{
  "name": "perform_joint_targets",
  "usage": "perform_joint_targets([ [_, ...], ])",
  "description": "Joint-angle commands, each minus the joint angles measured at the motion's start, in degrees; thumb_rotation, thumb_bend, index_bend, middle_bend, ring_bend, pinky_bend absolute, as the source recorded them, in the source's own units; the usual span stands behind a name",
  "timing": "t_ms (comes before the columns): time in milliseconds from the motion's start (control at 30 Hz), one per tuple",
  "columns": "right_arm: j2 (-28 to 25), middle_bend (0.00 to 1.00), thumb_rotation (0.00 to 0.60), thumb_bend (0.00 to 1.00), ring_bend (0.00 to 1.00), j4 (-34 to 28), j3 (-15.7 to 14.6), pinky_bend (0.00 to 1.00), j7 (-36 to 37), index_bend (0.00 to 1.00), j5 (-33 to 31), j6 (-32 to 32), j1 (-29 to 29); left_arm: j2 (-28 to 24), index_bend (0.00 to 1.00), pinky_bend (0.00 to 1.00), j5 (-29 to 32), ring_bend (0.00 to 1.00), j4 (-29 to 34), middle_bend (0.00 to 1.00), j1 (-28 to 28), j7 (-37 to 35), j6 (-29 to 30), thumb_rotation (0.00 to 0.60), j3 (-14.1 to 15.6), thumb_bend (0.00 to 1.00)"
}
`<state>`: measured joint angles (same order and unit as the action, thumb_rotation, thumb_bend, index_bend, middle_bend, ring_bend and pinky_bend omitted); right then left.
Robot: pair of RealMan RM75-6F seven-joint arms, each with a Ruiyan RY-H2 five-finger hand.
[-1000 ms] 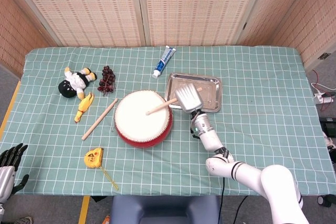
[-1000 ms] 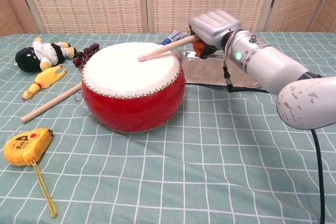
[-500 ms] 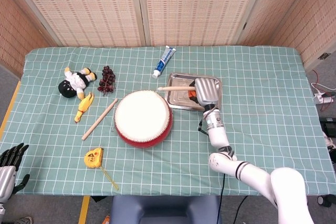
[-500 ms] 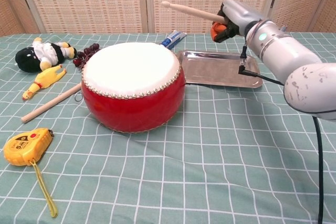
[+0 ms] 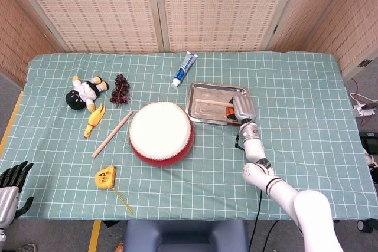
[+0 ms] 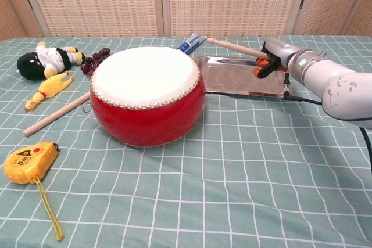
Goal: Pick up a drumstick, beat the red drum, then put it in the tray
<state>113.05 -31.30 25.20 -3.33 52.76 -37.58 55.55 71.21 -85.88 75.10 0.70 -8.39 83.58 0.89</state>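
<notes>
The red drum (image 5: pixel 160 132) with its white skin stands at the table's middle, also close in the chest view as the drum (image 6: pixel 145 94). To its right lies the metal tray (image 5: pixel 201 109), the tray (image 6: pixel 232 83). My right hand (image 5: pixel 243 109) hangs low over the tray's right end and grips a wooden drumstick (image 5: pixel 216 102). In the chest view that drumstick (image 6: pixel 235 47) slopes up and left from the right hand (image 6: pixel 273 62), above the tray. A second drumstick (image 5: pixel 112 134) lies on the cloth left of the drum. My left hand (image 5: pixel 12 182) rests off the table's lower left corner, holding nothing.
A toothpaste tube (image 5: pixel 184 69) lies behind the tray. Dark grapes (image 5: pixel 121 90), a plush doll (image 5: pixel 85 91) and a yellow rubber chicken (image 5: pixel 94 120) sit at the left. A yellow tape measure (image 5: pixel 106 177) lies in front of the drum.
My right hand lifted the drumstick's tip off the drum skin, swung it right and lowered it over the tray. The left hand has not moved.
</notes>
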Motion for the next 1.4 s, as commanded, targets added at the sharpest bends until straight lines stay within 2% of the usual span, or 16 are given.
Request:
perform_joint_targets([
  [33, 1.95, 0.88, 0.600, 0.47, 0.83, 4.18, 0.47, 0.92, 1.80, 0.91, 0.10, 3.98, 2.64, -0.17, 0.03, 0.02, 0.22, 0.00, 0.28, 0.01, -0.02, 0.23, -0.11, 0.600, -0.05, 0.32],
  [133, 2.69, 0.74, 0.600, 0.43, 0.69, 6.62, 0.88, 0.79, 2.53, 0.76, 0.05, 6.32, 4.08, -0.28, 0.03, 0.02, 0.34, 0.00, 0.56, 0.01, -0.05, 0.53, -0.23, 0.600, -0.02, 0.32],
  [267, 3.30, 0.52, 0.600, 0.37, 0.43, 9.33, 1.40, 0.53, 2.57, 0.52, -0.49, 9.29, 5.50, -0.38, 0.03, 0.02, 0.52, 0.00, 0.71, 0.01, -0.12, 0.62, -0.39, 0.600, 0.04, 0.32],
  [333, 3.43, 0.45, 0.600, 0.36, 0.35, 10.10, 1.60, 0.47, 2.65, 0.46, -0.69, 10.21, 5.80, -0.36, 0.03, 0.02, 0.62, 0.00, 0.65, 0.01, -0.14, 0.58, -0.45, 0.600, 0.01, 0.32],
  [533, 3.14, 0.38, 0.600, 0.34, 0.27, 10.56, 1.78, 0.42, 3.69, 0.39, -0.25, 10.56, 5.74, -0.22, 0.03, 0.02, 0.54, 0.00, 0.41, 0.01, -0.06, 0.32, -0.52, 0.600, -0.01, 0.32],
  [733, -0.63, 0.37, 0.600, 0.34, 0.24, 4.91, 0.68, 0.37, 5.83, 0.36, 2.82, 6.40, 3.40, -0.27, 0.03, 0.02, 0.11, 0.00, 0.44, 0.01, 0.08, 0.04, -0.05, 0.600, -0.20, 0.32],
  [833, -4.59, 0.36, 0.600, 0.34, 0.23, -1.61, -0.62, 0.34, 6.72, 0.35, 5.69, 1.42, 0.60, -0.33, 0.03, 0.02, -0.18, 0.00, 0.57, 0.01, 0.25, -0.02, 0.20, 0.600, -0.34, 0.32],
  [900, -8.30, 0.36, 0.600, 0.34, 0.23, -8.34, -1.94, 0.34, 6.87, 0.36, 8.22, -3.56, -2.40, -0.36, 0.03, 0.02, -0.50, 0.00, 0.72, 0.01, 0.40, -0.10, 0.42, 0.600, -0.41, 0.32],
  [1067, -19.07, 0.36, 0.600, 0.34, 0.24, -26.72, -7.68, 0.34, 0.74, 0.41, 15.51, -19.13, -12.15, -0.43, 0.03, 0.02, -0.84, 0.00, 1.26, 0.01, 0.74, -0.47, 0.88, 0.600, -0.78, 0.32],
  [1267, -32.71, 0.36, 0.600, 0.34, 0.22, -48.23, -13.73, 0.34, -4.49, 0.40, 18.43, -33.21, -25.67, -0.77, 0.03, 0.02, -1.23, 0.00, 2.25, 0.01, 1.26, 0.03, 1.22, 0.600, -1.19, 0.32],
  [1400, -39.64, 0.33, 0.600, 0.34, 0.20, -57.28, -17.01, 0.33, -2.16, 0.37, 20.17, -39.74, -33.10, -1.27, 0.04, 0.02, -1.85, 0.00, 3.73, 0.01, 1.74, 1.15, 1.79, 0.600, -1.56, 0.32],
])
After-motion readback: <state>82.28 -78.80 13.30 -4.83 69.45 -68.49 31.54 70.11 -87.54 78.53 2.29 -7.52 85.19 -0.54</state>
